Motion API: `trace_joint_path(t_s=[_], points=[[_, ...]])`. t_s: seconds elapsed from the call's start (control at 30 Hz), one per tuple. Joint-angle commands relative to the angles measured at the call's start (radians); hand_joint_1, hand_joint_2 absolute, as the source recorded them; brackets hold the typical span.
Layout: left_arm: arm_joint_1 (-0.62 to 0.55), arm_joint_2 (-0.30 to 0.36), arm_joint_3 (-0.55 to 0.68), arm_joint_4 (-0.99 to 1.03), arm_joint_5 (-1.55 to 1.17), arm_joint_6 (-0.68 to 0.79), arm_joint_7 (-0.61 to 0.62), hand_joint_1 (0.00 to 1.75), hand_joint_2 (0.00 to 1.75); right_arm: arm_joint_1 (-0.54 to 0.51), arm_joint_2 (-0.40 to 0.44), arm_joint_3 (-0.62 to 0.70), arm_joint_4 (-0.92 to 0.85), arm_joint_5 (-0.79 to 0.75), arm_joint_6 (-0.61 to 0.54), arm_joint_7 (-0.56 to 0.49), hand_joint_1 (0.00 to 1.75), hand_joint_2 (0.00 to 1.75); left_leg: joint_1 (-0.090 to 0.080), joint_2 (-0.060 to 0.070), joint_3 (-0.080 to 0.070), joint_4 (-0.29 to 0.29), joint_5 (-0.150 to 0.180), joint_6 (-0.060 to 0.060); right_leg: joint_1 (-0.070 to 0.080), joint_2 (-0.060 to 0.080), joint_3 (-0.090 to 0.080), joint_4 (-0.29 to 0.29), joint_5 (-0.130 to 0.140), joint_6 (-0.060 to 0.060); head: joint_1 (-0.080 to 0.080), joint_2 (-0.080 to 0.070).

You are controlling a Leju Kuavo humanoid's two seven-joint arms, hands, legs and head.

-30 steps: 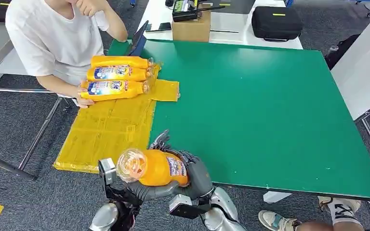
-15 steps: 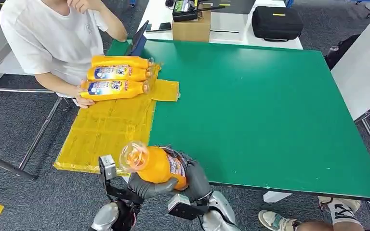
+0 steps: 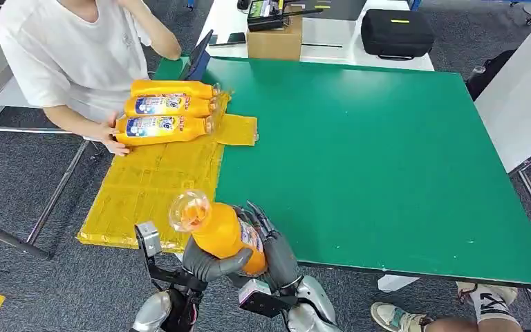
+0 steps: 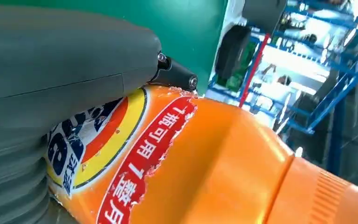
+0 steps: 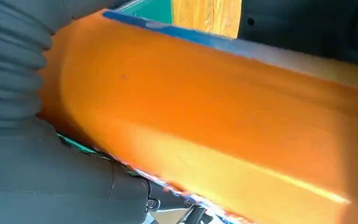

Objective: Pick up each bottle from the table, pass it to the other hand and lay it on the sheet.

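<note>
We hold the orange plastic detergent bottle at the near desk edge, clear cap tilted up and left; our left hand wraps its base, our right hand touches its side with fingers spread (mid-handover, we judge). The crinkled yellow sheet lies left on the green desk.

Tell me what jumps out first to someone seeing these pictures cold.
An orange bottle held up at the near table edge, the left robot hand wrapped around its base and the right robot hand against its side with fingers spread. Next, three more orange bottles lying side by side at the far end of the yellow sheet, where a person's hand touches the nearest one.
</note>
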State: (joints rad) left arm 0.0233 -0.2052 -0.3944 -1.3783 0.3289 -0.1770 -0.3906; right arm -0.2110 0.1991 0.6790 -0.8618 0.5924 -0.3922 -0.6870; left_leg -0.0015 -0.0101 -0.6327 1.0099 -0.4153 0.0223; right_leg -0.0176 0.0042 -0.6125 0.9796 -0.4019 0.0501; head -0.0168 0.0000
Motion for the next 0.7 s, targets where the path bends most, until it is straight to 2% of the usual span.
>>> trace_joint_path(t_s=[0.03, 0.23, 0.47, 0.57, 0.7], points=[[-0.102, -0.018, 0.051, 0.01, -0.097, 0.245, -0.029, 1.75, 1.75, 0.048, -0.015, 0.082, -0.006, -0.025, -0.041, -0.011, 0.0, 0.0, 0.001, -0.003, 0.004, 0.0, -0.002, -0.002, 0.002, -0.004, 0.006, -0.001, -0.003, -0.002, 0.0, 0.0], [-0.173, 0.012, 0.095, 0.088, -0.249, 0.315, -0.056, 1.75, 1.75, 0.011, -0.023, 0.118, 0.0, -0.039, -0.106, -0.011, 0.0, 0.0, 0.001, -0.002, 0.005, 0.0, -0.001, -0.001, 0.002, -0.003, 0.006, -0.001, -0.002, -0.002, 0.0, 0.0], [-0.272, 0.049, 0.149, 0.218, -0.595, 0.525, -0.075, 1.75, 1.75, -0.015, -0.04, 0.135, -0.011, -0.052, -0.143, -0.011, 0.0, 0.0, 0.001, 0.0, 0.005, -0.001, -0.001, -0.001, 0.001, 0.0, 0.006, -0.001, -0.001, -0.002, 0.0, 0.0], [-0.356, 0.074, 0.182, 0.366, -0.815, 0.663, -0.035, 1.75, 1.75, -0.028, -0.039, 0.151, -0.019, -0.08, -0.148, -0.011, 0.0, 0.0, 0.001, -0.001, 0.004, -0.001, 0.0, -0.001, 0.001, -0.001, 0.006, -0.001, -0.001, -0.002, 0.0, 0.0], [-0.48, 0.12, 0.176, 0.619, -1.048, 0.715, 0.023, 1.75, 1.75, -0.039, -0.038, 0.178, -0.034, -0.114, -0.129, -0.011, 0.0, 0.0, 0.001, 0.0, 0.008, -0.002, 0.0, -0.002, 0.001, -0.001, 0.008, -0.001, -0.001, -0.003, 0.0, 0.0]])
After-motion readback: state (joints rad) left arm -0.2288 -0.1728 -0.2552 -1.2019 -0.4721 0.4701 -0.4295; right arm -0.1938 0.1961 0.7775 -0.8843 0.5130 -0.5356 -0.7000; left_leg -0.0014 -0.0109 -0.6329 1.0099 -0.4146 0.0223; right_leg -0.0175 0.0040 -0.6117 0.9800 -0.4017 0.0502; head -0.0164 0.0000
